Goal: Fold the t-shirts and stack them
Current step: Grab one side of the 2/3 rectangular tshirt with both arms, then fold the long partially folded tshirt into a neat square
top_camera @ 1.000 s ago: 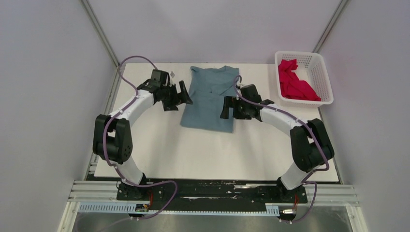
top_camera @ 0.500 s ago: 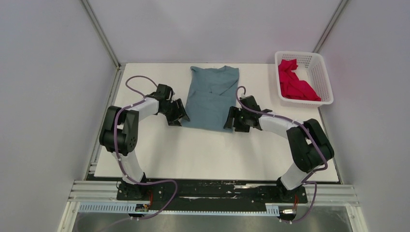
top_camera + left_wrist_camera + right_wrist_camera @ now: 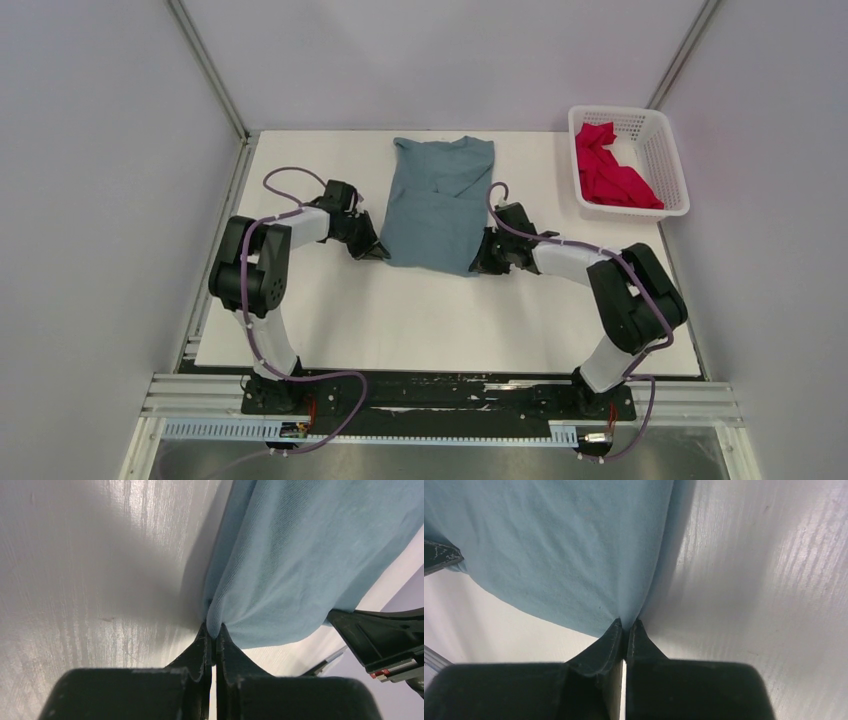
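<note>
A blue-grey t-shirt (image 3: 436, 200) lies folded lengthwise in a long strip on the white table (image 3: 420, 310), collar end at the back. My left gripper (image 3: 378, 250) is shut on the near left corner of its hem, and the left wrist view shows cloth (image 3: 280, 560) pinched between the closed tips (image 3: 214, 630). At the near right corner my right gripper (image 3: 482, 262) is shut on the hem as well, the cloth (image 3: 569, 555) caught at the tips (image 3: 625, 625). A crimson-pink t-shirt (image 3: 608, 170) lies crumpled in the basket.
The white lattice basket (image 3: 668, 160) stands at the back right corner of the table. Grey walls close in the table on three sides. Both arms lie low over the table, elbows out to either side.
Both grippers came down and toward me along the shirt's sides to its near corners, then went from open to shut on the hem. The shirt's near edge is now slightly narrower.
</note>
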Tool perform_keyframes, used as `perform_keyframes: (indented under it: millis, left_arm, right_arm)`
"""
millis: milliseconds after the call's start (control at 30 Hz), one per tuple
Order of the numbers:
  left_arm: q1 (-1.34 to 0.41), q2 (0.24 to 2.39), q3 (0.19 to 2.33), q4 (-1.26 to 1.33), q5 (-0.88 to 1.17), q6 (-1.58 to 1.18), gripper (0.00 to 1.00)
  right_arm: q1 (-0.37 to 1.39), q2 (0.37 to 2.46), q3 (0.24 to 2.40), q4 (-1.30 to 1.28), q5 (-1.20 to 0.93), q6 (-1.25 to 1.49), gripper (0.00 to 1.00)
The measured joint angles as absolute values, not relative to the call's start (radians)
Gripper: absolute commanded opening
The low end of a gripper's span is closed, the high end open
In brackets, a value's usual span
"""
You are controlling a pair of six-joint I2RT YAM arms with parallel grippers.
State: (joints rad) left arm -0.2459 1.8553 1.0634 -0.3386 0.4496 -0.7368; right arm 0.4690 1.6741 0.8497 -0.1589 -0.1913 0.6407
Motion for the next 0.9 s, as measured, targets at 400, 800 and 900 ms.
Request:
perform_keyframes:
  millis: [400,800,900]
  left_arm:
    - [-0.282,1.517,0.671,-0.273,0.430,-0.803,0.00]
    - [-0.494,0.683,0.490,-0.655,0.292,-0.981,0.00]
    - [-0.501,0.597,0.537,-0.736,0.285,-1.003,0.00]
  right_arm:
    - [0.546,1.496,0.704,-0.297,-0.343,0.600,0.00]
    - [0.684,1.138,0.698,-0.734,-0.614,0.543,0.00]
    - [0.683,1.110,0.719,-0.790,-0.669,0.538,0.00]
